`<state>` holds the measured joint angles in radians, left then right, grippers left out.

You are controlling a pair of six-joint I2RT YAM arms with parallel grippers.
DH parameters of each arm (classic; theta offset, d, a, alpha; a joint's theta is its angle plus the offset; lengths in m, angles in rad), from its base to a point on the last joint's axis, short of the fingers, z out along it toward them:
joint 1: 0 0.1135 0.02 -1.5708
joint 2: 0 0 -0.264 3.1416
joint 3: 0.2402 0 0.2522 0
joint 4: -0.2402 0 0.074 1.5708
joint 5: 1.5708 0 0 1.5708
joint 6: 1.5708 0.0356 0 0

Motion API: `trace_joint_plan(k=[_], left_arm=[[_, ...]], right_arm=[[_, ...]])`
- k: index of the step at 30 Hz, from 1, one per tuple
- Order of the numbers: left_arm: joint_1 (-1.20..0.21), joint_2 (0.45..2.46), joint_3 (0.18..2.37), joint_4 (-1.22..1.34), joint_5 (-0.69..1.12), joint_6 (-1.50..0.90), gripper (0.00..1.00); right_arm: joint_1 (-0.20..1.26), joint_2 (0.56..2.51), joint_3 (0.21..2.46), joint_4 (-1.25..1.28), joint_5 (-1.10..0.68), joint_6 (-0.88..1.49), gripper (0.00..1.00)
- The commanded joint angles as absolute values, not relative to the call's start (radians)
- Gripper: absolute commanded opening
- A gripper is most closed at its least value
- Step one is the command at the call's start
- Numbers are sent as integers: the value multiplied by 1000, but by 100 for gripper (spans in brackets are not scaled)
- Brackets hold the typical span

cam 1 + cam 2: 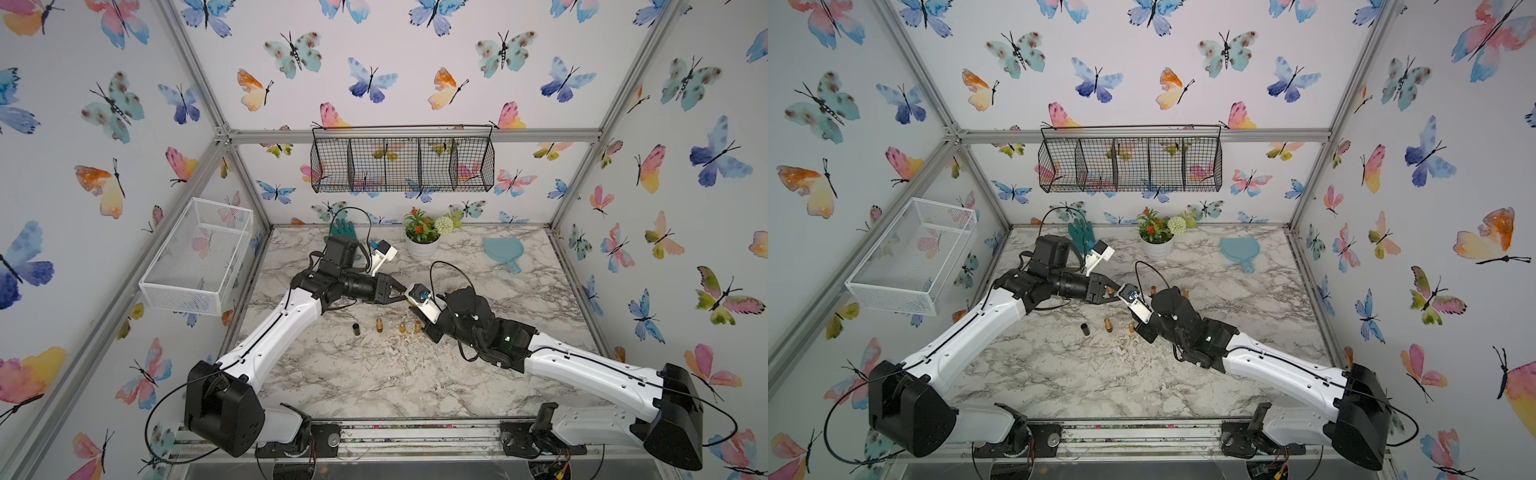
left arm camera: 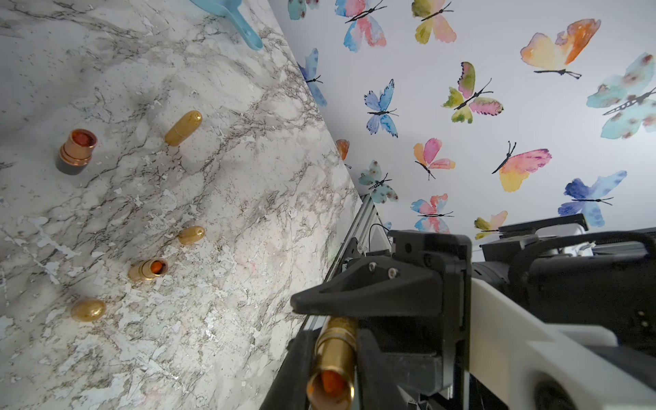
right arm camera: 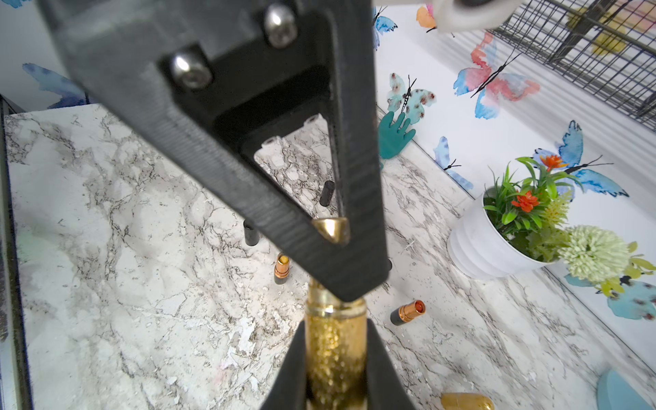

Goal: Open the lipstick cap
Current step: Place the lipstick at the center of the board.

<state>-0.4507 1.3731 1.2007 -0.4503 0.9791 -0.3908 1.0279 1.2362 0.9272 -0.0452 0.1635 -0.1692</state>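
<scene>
A gold lipstick (image 3: 335,348) is held in the air between both grippers, above the middle of the marble table (image 1: 374,374). My right gripper (image 3: 335,340) is shut on its glittery gold body. My left gripper (image 2: 333,340) is shut on the smooth gold open end (image 2: 335,355), coming from the opposite side. In the right wrist view a left finger (image 3: 248,142) covers most of the open end, and its gold rim (image 3: 332,230) shows beyond. In both top views the two grippers meet tip to tip (image 1: 407,296) (image 1: 1116,291), and the lipstick is almost hidden.
Below the grippers, several small lipsticks and loose caps stand in a row: a black cap (image 1: 356,329) and gold pieces (image 1: 379,324) (image 1: 417,326). A potted plant (image 1: 422,249), a blue dustpan and a green glove (image 1: 343,228) sit at the back. A white wire basket (image 1: 195,257) hangs on the left wall.
</scene>
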Motion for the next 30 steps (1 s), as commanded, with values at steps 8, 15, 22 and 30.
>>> trace_joint_plan(k=[8,15,22,30], left_arm=[[-444,1364,1218,-457,992,-376,9],[-444,1371,1257,-472,877,-374,8],[-457,1445,1358,-521,700,-358,9],[-569,1533,1383,-479,581,-368,8]], right_arm=[[1028,1247,941,-7,197,-170,20],[1028,1196,949,-51,289,-179,46],[1028,1038,904,-129,395,-195,49],[1028,940,896,-258,483,-166,49]])
